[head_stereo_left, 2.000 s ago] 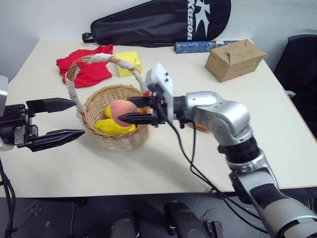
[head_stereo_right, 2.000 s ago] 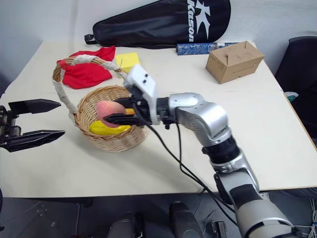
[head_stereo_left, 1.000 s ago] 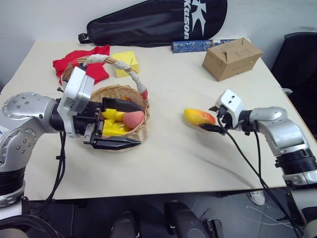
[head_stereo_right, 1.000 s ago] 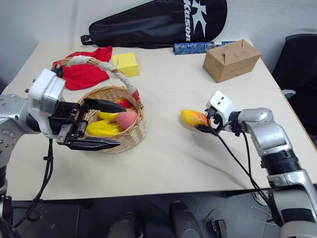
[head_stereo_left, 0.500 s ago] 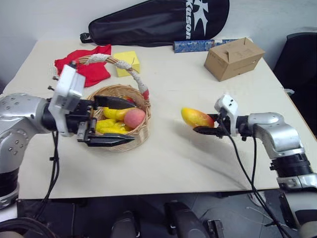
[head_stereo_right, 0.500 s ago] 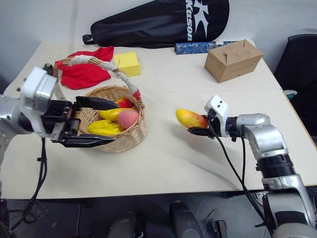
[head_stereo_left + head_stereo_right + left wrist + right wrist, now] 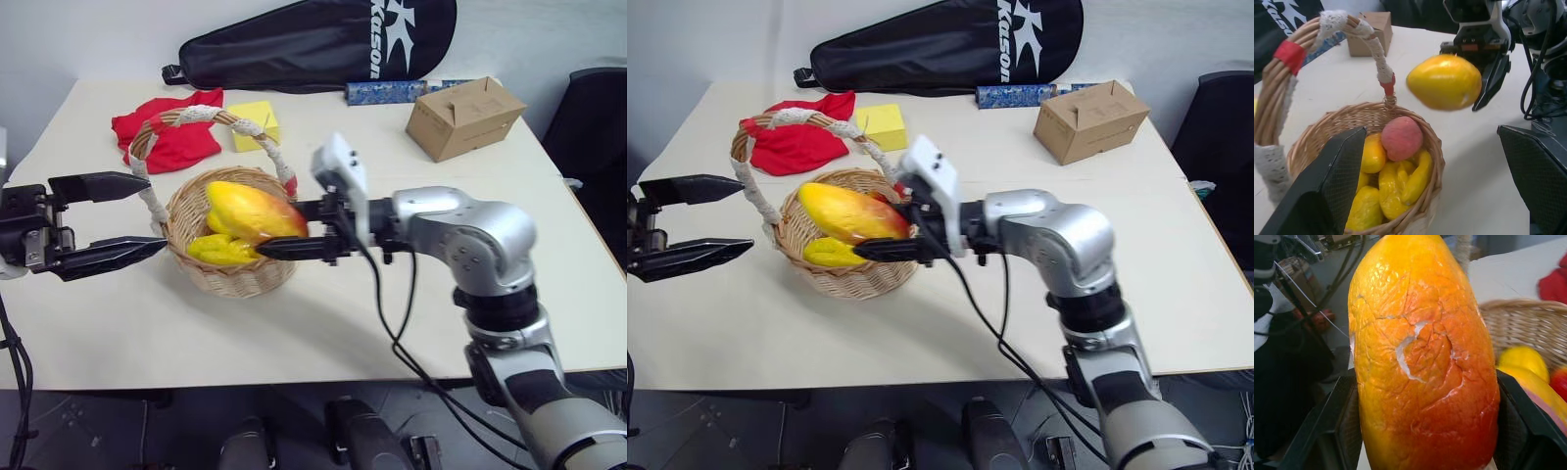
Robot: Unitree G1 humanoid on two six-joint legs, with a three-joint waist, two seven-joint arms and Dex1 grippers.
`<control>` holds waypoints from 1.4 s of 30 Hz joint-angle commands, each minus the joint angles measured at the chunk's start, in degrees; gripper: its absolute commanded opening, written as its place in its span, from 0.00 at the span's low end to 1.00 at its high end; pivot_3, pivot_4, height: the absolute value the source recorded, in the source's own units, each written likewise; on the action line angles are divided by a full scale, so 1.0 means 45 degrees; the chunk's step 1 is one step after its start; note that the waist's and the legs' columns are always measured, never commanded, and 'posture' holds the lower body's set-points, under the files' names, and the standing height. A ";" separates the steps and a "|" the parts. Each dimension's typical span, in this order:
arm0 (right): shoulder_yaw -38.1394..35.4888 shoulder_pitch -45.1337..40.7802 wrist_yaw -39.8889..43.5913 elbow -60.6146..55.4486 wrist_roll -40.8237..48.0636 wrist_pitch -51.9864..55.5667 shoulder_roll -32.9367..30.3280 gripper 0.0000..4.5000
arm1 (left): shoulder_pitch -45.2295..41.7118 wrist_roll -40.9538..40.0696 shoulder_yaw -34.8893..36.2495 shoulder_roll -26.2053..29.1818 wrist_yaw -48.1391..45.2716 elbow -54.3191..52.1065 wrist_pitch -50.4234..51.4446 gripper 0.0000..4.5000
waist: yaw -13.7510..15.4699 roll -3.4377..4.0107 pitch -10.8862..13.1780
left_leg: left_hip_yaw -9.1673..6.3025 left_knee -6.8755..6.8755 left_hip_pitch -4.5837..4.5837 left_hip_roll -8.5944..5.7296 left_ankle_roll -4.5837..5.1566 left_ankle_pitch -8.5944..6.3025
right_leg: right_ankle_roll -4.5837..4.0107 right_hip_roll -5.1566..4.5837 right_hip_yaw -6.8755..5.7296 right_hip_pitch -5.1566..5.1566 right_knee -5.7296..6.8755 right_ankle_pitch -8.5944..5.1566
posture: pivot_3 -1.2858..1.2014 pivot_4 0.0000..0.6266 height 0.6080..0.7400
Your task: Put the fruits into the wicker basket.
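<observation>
My right gripper (image 7: pixel 270 231) is shut on a plump yellow-orange mango (image 7: pixel 250 212) with a red blush and holds it level just above the wicker basket (image 7: pixel 230 279). The basket's arched handle (image 7: pixel 196 116) is wrapped in white lace. Inside the basket lie a pink peach (image 7: pixel 1401 138) and several yellow fruits (image 7: pixel 1396 188). The mango (image 7: pixel 1422 362) sits between the right gripper's black fingers (image 7: pixel 1337 431). My left gripper (image 7: pixel 154 213) stands open with nothing in it, just left of the basket and apart from it.
A red cloth (image 7: pixel 167 132) and a yellow block (image 7: pixel 255 125) lie behind the basket. A cardboard box (image 7: pixel 463 117), a blue tube (image 7: pixel 392 91) and a black racket bag (image 7: pixel 323 44) are at the back. A dark chair (image 7: pixel 598 117) stands off the right edge.
The right gripper closed on the mango on the table at the right, lifted it and carried it left to above the basket. The left gripper drew back leftwards from the basket.
</observation>
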 commanded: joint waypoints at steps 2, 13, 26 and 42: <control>0.0318 -0.1285 -0.1070 0.2213 -0.1112 -0.1146 0.1551 0.61 | 0.0101 -0.0409 0.0630 0.0218 0.0220 -0.0577 0.0114 1.00 | -0.0027 0.0000 0.0000 | 0.0000 -0.0003 -0.0004 0.0002 -0.0001 0.0000 | 0.0000 0.0002 -0.0001 -0.0010 0.0004 0.0000 | 0.52 0.24 1.00; -0.1780 -0.1126 -0.0413 0.1008 0.1148 0.1160 0.1018 1.00 | 0.0053 -0.0775 0.0058 -0.0060 0.0640 -0.0928 -0.0038 1.00 | -0.0004 -0.0004 -0.0002 | -0.0005 -0.0019 -0.0035 0.0003 0.0003 -0.0003 | -0.0001 -0.0004 -0.0005 -0.0035 -0.0013 0.0000 | 0.52 0.24 1.00; -0.2154 0.0965 -0.2266 -0.0403 -0.0403 -0.0596 -0.1818 1.00 | -0.2233 -0.0299 -0.2589 -0.0310 0.0656 0.0266 -0.1109 1.00 | -0.0232 -0.0001 0.0000 | 0.0006 -0.0029 -0.0015 -0.0001 -0.0003 0.0001 | 0.0002 0.0008 0.0012 -0.0016 -0.0027 0.0001 | 0.52 0.24 1.00; -0.1433 0.0384 -0.3103 0.3010 -0.2353 -0.4126 0.1442 0.75 | -0.1757 -0.0268 -0.2099 -0.0527 0.0965 -0.0177 -0.1283 1.00 | -0.0343 -0.0003 -0.0001 | 0.0019 -0.0025 -0.0049 0.0004 -0.0028 0.0019 | 0.0001 0.0010 0.0024 -0.0091 0.0034 0.0000 | 0.52 0.24 1.00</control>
